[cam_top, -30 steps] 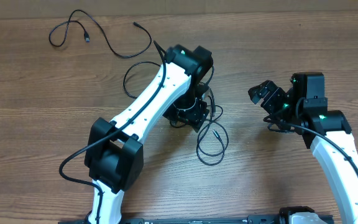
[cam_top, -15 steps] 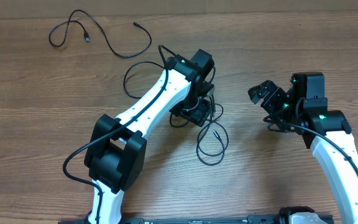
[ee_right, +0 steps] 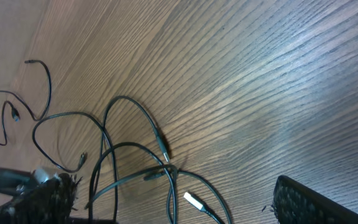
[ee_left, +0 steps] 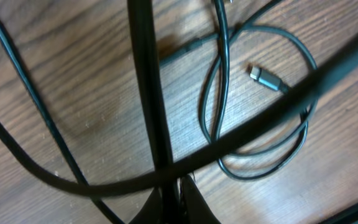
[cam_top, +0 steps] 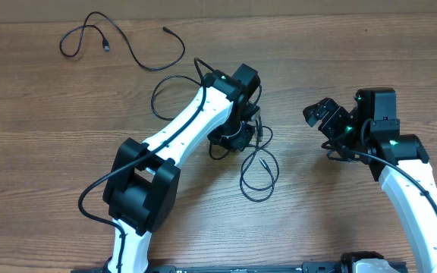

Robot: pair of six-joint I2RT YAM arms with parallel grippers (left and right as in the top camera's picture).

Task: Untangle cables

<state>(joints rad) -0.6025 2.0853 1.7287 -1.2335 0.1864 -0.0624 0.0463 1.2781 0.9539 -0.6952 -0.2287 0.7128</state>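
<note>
The cables [cam_top: 260, 140] lie as a tangle of thin black cords just left of the middle of the wood-grain surface [cam_top: 44, 152], under the head of the left arm [cam_top: 196, 114]. The left pincer [cam_top: 237, 138] points down into the tangle. In its wrist view the fingertips [ee_left: 178, 198] are drawn together at the bottom of the picture and pinch a black strand that runs straight up from them, while other strands cross in front. A silver-tipped plug [ee_left: 266, 76] rests on the wood inside a double loop at 2 o'clock in that view. In the overhead view that loop [cam_top: 258, 180] trails from the tangle toward 5 o'clock.

One loose cable [cam_top: 120, 42] lies well apart at 10 o'clock, close to the far edge of the surface, with both its ends free.

The right pincer [cam_top: 319, 114] stands at 3 o'clock from the tangle with its fingers spread wide and nothing between them. A strip of bare wood separates it from the nearest cord.

Bare wood also spreads at 9 o'clock and at 6 o'clock between the two arms
</note>
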